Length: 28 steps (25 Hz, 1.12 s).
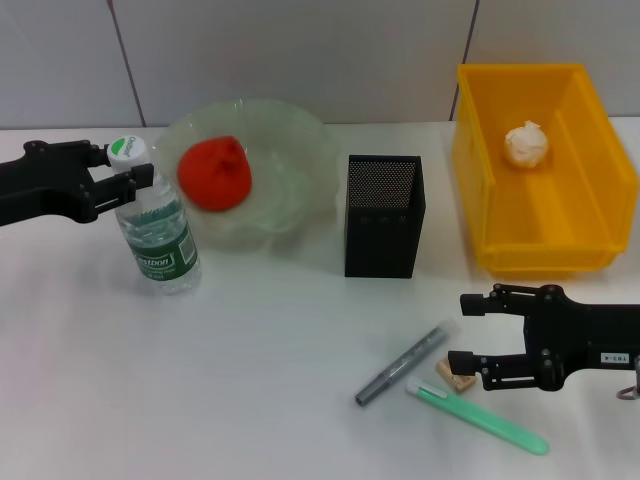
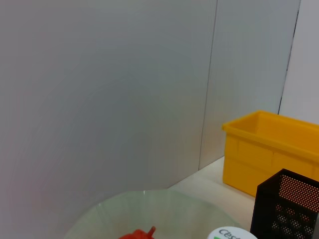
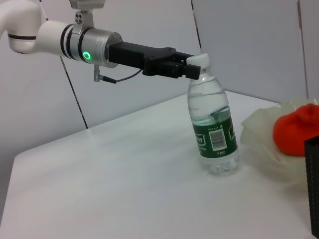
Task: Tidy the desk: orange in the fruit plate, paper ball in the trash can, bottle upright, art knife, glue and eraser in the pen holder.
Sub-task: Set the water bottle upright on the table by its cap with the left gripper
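- Nearest me, the right gripper [image 1: 467, 330] hangs low at about 4 o'clock on the desk, fingers spread and holding nothing, its tips just beside the eraser [image 1: 455, 376].
- The eraser lies between the art knife [image 1: 404, 362] and the glue [image 1: 480, 421]; the knife slants toward 1 o'clock, and the glue runs off toward 4 o'clock with its white end next to the eraser.
- My reading: the three small items are the step coming up for this arm. The eraser is tiny and wedged between two sticks, so the fingers would need to come down squarely on it without nudging either neighbour.
- Mid-desk stands the pen holder [image 1: 384, 215], upright, nothing visible inside through the mesh. It sits at 11 o'clock from the right gripper, with a clear path to it.
- At 9 o'clock the bottle [image 1: 158, 226] stands upright, white cap on top. The left gripper [image 1: 133, 165] is closed around its neck just under the cap, as the right wrist view confirms.
- That step looks finished bar letting go; the release should be straight back, since the bottle is tall and light enough to tip.
- Behind the bottle, the orange [image 1: 215, 172] rests in the fruit plate [image 1: 300, 135], touching distance from the bottle.
- Farthest, at 1 o'clock, the paper ball [image 1: 527, 144] lies in the trash can [image 1: 540, 235].
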Tool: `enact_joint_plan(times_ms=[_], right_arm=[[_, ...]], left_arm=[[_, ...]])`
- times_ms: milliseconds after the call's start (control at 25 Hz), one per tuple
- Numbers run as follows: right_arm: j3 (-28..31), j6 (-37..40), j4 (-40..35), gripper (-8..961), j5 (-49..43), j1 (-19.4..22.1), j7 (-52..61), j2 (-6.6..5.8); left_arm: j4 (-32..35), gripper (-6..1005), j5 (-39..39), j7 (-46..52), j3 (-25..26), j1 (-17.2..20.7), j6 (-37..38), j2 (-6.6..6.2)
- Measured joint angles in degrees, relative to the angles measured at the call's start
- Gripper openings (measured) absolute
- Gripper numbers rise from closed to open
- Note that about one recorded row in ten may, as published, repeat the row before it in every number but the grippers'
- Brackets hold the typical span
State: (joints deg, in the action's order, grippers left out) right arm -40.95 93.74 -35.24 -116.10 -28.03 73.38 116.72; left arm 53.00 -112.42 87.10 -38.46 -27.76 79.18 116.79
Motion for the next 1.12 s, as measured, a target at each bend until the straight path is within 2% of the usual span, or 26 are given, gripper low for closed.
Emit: enact_joint_plan(times_ms=[880, 1120], right_arm=[[0.0, 1.45, -0.09, 817, 0.0, 0.02, 0.26, -0.36], [0.0, 1.45, 0.08, 817, 0.0, 0.07, 0.13, -0.36]], left_arm=[[0.18, 443, 0.07, -0.96, 0.09, 0.67, -0.27, 0.69], [0.5, 523, 0.0, -0.92, -0.01, 0.7, -0.26, 0.95]])
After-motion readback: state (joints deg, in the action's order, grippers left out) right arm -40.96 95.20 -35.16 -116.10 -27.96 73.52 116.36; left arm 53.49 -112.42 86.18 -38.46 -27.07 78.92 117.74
